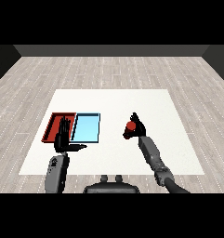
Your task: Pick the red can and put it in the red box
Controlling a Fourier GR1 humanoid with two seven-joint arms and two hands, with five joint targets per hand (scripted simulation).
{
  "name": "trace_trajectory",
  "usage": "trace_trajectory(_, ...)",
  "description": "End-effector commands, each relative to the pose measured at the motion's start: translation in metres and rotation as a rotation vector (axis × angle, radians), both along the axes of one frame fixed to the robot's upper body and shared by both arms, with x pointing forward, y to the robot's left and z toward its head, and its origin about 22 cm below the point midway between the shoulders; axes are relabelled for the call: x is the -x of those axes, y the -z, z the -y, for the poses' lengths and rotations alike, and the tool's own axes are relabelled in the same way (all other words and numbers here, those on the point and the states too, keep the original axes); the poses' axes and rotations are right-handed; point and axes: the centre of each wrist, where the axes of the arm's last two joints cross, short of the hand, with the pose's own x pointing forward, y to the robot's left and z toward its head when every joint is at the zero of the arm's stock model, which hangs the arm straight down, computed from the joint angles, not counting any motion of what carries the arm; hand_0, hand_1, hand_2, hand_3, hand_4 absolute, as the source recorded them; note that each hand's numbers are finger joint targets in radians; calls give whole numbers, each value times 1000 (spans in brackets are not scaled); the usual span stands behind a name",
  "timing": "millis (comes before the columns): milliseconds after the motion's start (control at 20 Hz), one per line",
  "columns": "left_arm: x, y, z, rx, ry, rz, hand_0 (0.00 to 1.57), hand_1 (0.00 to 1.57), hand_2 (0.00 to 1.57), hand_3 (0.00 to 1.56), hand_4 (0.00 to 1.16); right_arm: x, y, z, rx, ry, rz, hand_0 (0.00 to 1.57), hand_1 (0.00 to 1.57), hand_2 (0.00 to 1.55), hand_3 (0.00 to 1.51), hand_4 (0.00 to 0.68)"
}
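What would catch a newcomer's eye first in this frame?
Most striking is the red can, right of the table's middle, with the right hand still open at it. Next come the red tray and the light blue tray, lying side by side at the left of the white table. The left hand stands with straight fingers in front of the red tray, holding nothing.

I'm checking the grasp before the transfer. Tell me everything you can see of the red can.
The red can is a small, plain red cylinder with a rounded-looking top; no label shows. The right hand is still open at it, black fingers hiding part of its side. It sits over the white table, right of the light blue tray and apart from it. Whether it rests on the table or is lifted cannot be told.
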Motion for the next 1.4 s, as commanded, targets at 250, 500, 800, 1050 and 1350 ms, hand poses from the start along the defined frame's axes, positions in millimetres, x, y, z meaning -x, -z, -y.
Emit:
trace_trajectory(250,9,-14,13,12,-14,19,0,0,0,0,0,7,19,-7,10,-23,-30,0,0,0,0,0)
trace_trajectory(500,-4,-11,-2,1,-8,12,0,0,0,0,0,-6,6,-12,79,70,-51,0,0,0,0,0)
trace_trajectory(800,0,-8,-10,-11,4,4,0,0,0,0,0,-5,7,-38,163,173,-75,1465,1465,1460,1421,614)
trace_trajectory(1050,-9,1,10,-14,-5,3,0,0,0,0,0,1,14,-36,193,162,-53,1474,1474,1450,1401,589)
trace_trajectory(1350,2,4,-2,-8,10,-12,0,0,0,0,0,4,6,-38,227,163,-13,1438,1438,1434,1373,599)
